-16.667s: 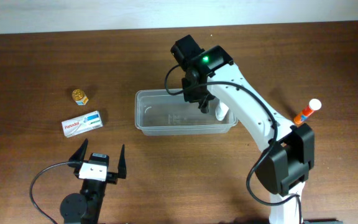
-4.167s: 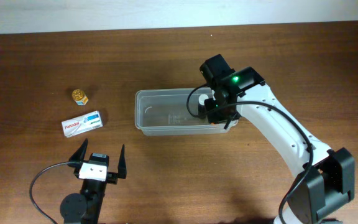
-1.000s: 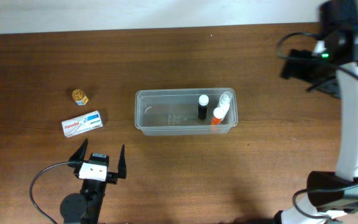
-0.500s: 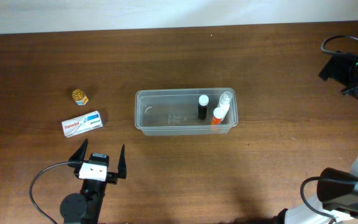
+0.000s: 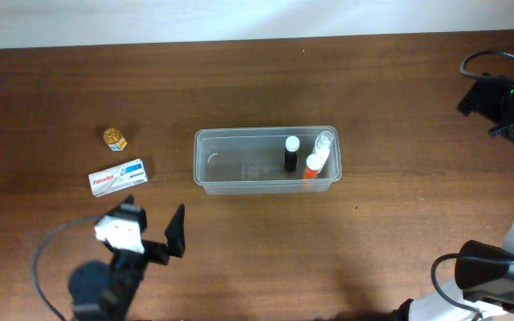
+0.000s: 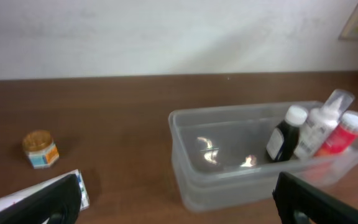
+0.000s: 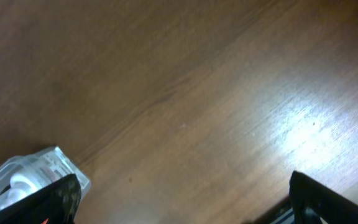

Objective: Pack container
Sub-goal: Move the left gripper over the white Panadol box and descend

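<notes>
The container (image 5: 239, 166) is a clear tub at the table's middle. At its right end stand a black bottle (image 5: 290, 153), a white bottle (image 5: 324, 144) and a red bottle (image 5: 311, 167). My left gripper (image 5: 153, 225) hovers open near the front left, blurred, with nothing in it. In the left wrist view it (image 6: 179, 210) faces the container (image 6: 185, 155), whose bottles (image 6: 319, 127) show at the right. My right arm (image 5: 505, 98) is at the far right edge. Its gripper (image 7: 185, 208) is open over bare wood, with the container's corner (image 7: 39, 169) at the lower left.
A white Panadol box (image 5: 119, 177) lies left of the container, just beyond my left gripper, and shows as the box (image 6: 36, 194) in the left wrist view. A small gold-lidded jar (image 5: 114, 137) stands behind it. A pale wall (image 6: 166, 31) rises behind the table.
My left arm has started to move: it is blurred and has risen a little and turned. The right arm swung out to the far right edge and now holds still.
</notes>
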`<action>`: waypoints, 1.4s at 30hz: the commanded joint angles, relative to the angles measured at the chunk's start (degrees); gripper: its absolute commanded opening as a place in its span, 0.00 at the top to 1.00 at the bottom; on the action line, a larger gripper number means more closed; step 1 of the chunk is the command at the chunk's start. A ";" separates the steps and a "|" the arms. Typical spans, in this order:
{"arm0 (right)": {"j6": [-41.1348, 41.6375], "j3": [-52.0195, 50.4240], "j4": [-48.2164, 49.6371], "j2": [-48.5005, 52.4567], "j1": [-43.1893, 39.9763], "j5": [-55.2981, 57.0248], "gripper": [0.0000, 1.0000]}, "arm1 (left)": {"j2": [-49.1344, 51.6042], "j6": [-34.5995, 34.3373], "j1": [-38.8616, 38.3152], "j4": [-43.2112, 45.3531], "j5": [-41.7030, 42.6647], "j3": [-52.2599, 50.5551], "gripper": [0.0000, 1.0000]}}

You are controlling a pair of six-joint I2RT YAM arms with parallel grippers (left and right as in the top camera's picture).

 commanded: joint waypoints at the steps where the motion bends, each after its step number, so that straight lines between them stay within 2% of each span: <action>1: 0.02 0.96 -0.37 -1.29 -0.31 0.68 0.02 | 14.40 0.15 0.28 -6.73 1.44 15.54 0.01; 5: 0.02 0.96 -0.37 -1.29 -0.31 0.68 0.02 | 33.48 4.72 0.28 -24.68 1.66 36.92 0.01; 10: 0.02 0.96 -0.37 -1.29 -0.31 0.68 0.02 | 54.16 5.16 0.28 -49.59 1.64 62.95 0.01; 13: 0.02 0.96 -0.37 -1.27 -0.31 0.68 0.02 | 62.82 5.11 0.28 -56.92 1.64 72.06 0.01; 21: 0.02 0.96 -0.37 -1.25 -0.31 0.68 0.02 | 74.10 4.87 0.57 -55.80 1.62 74.77 0.01; 24: 0.02 0.96 -0.37 -1.25 -0.31 0.68 0.02 | 76.00 2.82 1.88 -54.23 1.16 74.79 0.00; 30: 0.02 0.96 -0.37 -1.25 -0.31 0.68 0.02 | 78.93 -3.96 9.68 -52.63 -6.58 74.79 0.01; 36: 0.02 0.96 -0.37 -1.25 -0.31 0.68 0.02 | 81.50 -4.33 14.80 -50.38 -6.62 74.79 0.01; 42: 0.02 0.96 -0.37 -1.25 -0.31 0.68 0.02 | 85.81 -3.65 15.02 -51.17 -10.62 74.73 0.01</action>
